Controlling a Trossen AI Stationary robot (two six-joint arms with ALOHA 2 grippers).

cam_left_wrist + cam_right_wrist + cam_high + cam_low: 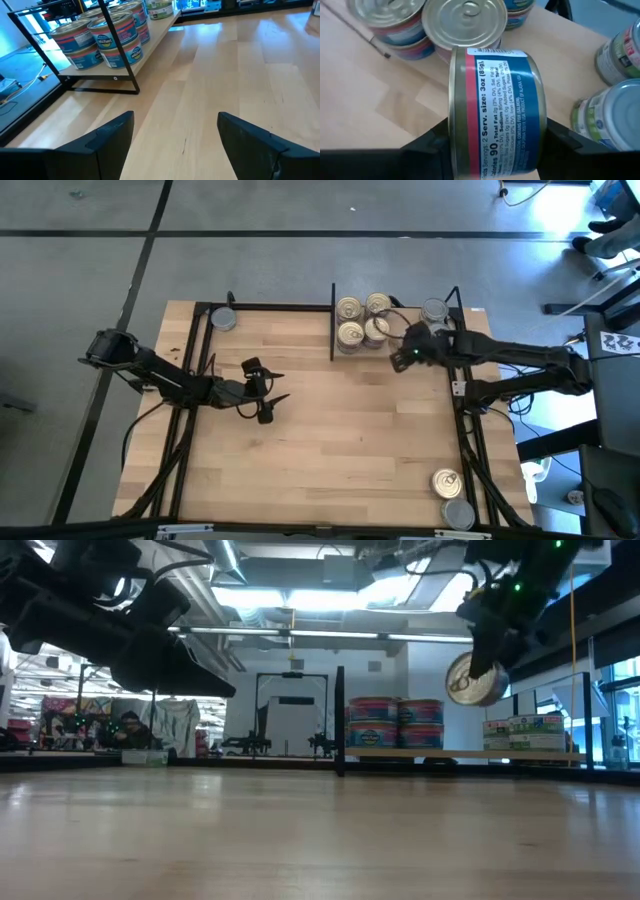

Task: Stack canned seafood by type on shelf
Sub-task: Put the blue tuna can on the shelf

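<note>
blue tin over the shelf stacks

on my left, the left gripper [268,393] hangs spread wide and empty over the wooden tabletop [330,450]. on the right, my right gripper [492,142] clamps a blue-and-red labelled round metal tin [495,112], tipped on edge above the black-framed light-wood shelf [150,47]. i'd level it, centre it over a matching gold-lidded stack [349,333], then lower.
</note>
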